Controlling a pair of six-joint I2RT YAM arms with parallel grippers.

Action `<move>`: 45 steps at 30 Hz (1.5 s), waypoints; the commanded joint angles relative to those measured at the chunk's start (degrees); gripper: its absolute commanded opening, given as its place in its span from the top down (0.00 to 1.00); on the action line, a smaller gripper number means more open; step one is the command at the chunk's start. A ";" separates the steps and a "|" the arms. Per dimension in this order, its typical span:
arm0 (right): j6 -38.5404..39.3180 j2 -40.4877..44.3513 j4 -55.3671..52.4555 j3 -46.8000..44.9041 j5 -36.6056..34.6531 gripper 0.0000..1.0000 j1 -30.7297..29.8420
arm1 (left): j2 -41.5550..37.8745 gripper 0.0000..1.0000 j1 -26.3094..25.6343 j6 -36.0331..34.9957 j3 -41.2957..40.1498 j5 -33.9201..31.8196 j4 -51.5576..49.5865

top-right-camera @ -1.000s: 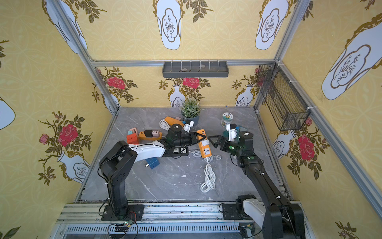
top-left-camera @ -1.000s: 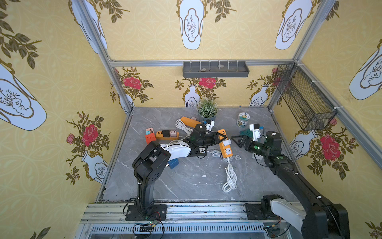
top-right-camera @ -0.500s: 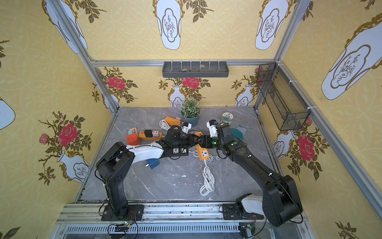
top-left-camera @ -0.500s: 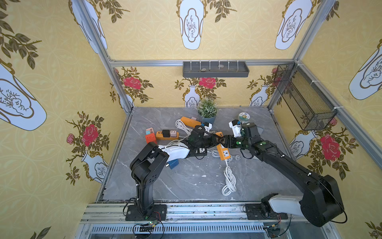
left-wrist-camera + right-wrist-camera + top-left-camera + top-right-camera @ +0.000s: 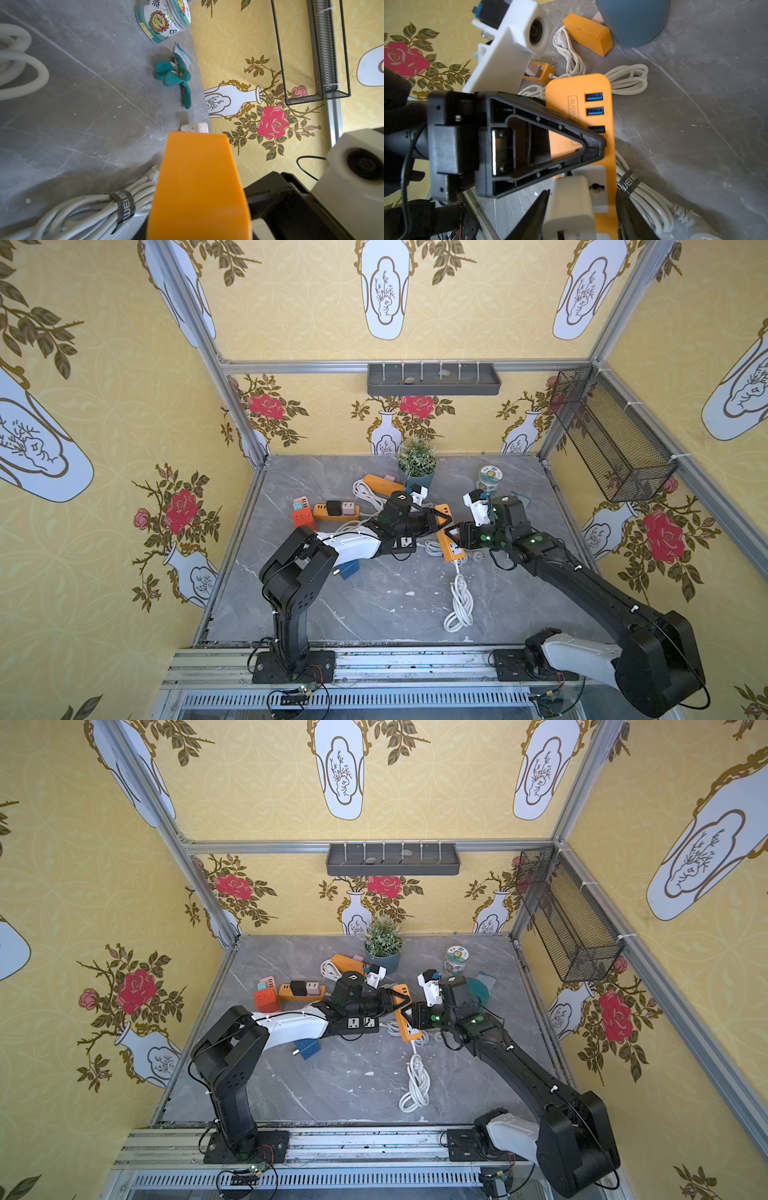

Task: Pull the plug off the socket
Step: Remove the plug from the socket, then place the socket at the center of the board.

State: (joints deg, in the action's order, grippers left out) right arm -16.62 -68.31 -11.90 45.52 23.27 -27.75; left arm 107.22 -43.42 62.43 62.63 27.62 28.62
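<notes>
While the jaws of the right gripper [image 5: 582,199] stood part open astride the white plug [image 5: 569,207], seated in the orange power strip [image 5: 577,85] that the left gripper [image 5: 593,149] pinched shut, we feared an uneven bite might slip, or drag strip and cable [image 5: 643,207] along

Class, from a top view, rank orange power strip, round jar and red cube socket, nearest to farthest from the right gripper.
1. orange power strip, at the right gripper.
2. round jar, farther back, right side.
3. red cube socket, far left.
</notes>
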 commanded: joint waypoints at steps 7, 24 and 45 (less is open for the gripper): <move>3.45 -0.86 -1.07 2.82 0.44 0.66 -0.12 | -0.17 0.87 0.04 -0.40 -0.09 1.94 3.00; -4.84 10.71 -3.98 -1.38 -1.85 0.83 5.58 | -3.29 0.88 0.44 -9.17 -2.03 -3.18 -5.05; -23.55 37.99 -7.85 -9.04 -15.04 0.76 26.17 | 18.77 0.87 -6.96 -12.57 26.63 15.68 -4.73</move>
State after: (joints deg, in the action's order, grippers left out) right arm -40.71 -30.39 -18.20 35.64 12.14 -1.52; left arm 123.11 -49.93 51.31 85.91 40.14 25.54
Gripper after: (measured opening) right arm 0.287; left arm 0.358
